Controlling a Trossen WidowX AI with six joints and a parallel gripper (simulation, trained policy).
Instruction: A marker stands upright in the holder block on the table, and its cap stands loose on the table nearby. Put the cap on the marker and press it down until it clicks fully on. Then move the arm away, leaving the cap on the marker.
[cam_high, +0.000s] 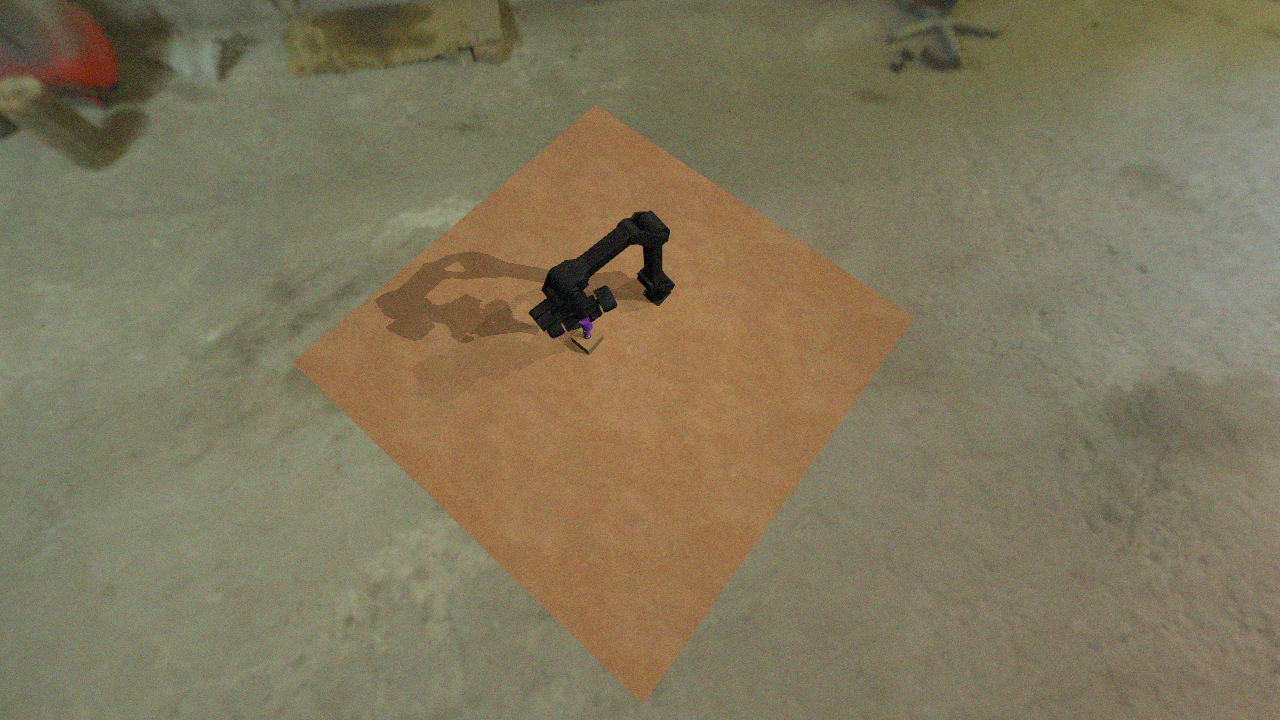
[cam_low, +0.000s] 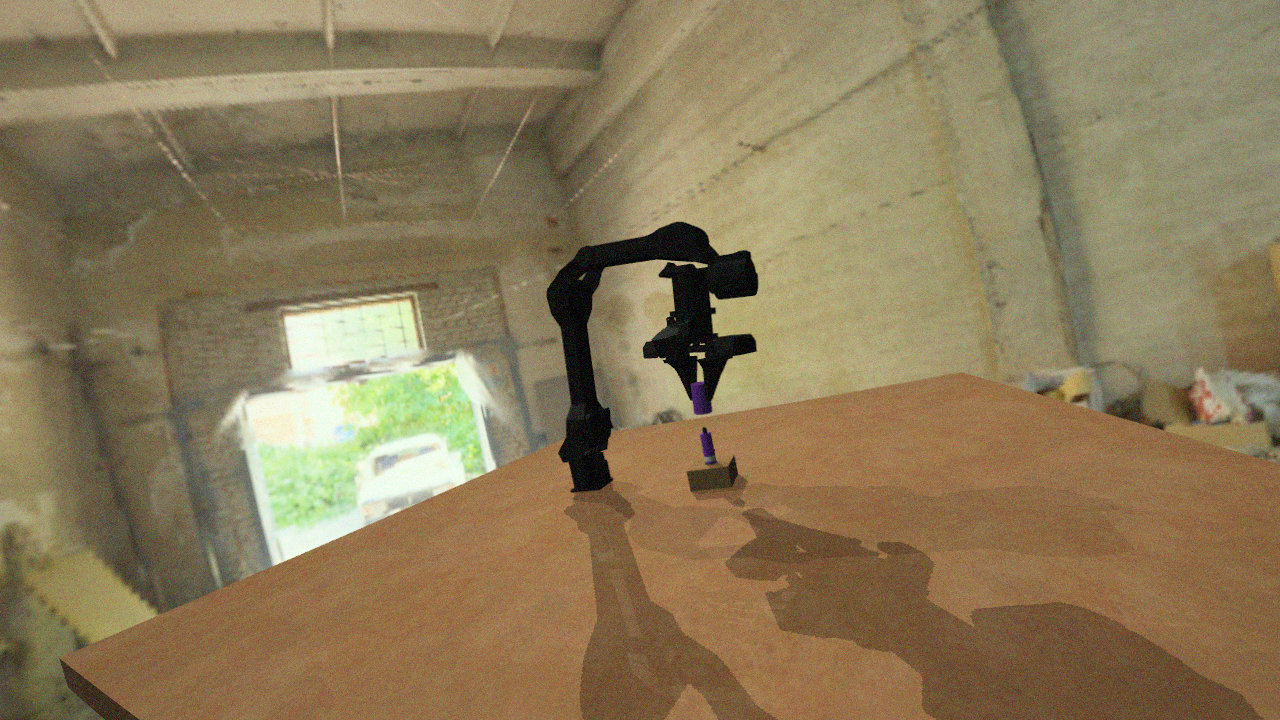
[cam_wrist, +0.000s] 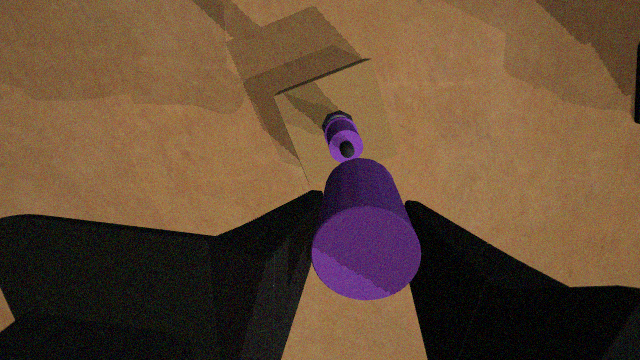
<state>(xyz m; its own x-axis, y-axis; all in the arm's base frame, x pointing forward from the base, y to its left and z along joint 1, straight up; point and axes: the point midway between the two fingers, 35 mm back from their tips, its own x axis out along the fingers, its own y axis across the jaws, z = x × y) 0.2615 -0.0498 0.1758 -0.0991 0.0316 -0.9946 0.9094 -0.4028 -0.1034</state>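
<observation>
My gripper (cam_low: 702, 397) (cam_wrist: 362, 207) is shut on the purple cap (cam_low: 700, 398) (cam_wrist: 367, 250) and holds it in the air. The purple marker (cam_low: 708, 444) (cam_wrist: 344, 137) stands in the holder block (cam_low: 711, 479) (cam_wrist: 355, 90), its dark tip bare and pointing up. In the exterior view the cap hangs above the marker tip with a gap between them. In the wrist view the marker tip shows just beyond the cap's far end. In the top view the holder block (cam_high: 592, 348) shows just below the arm, and purple shows above it; cap and marker are hard to tell apart there.
The orange-brown table top (cam_high: 644, 465) (cam_low: 984, 447) lies under the arm. The arm's base (cam_high: 657, 287) (cam_low: 588, 467) stands near the holder block. Dark shadows of the arm fall across the table.
</observation>
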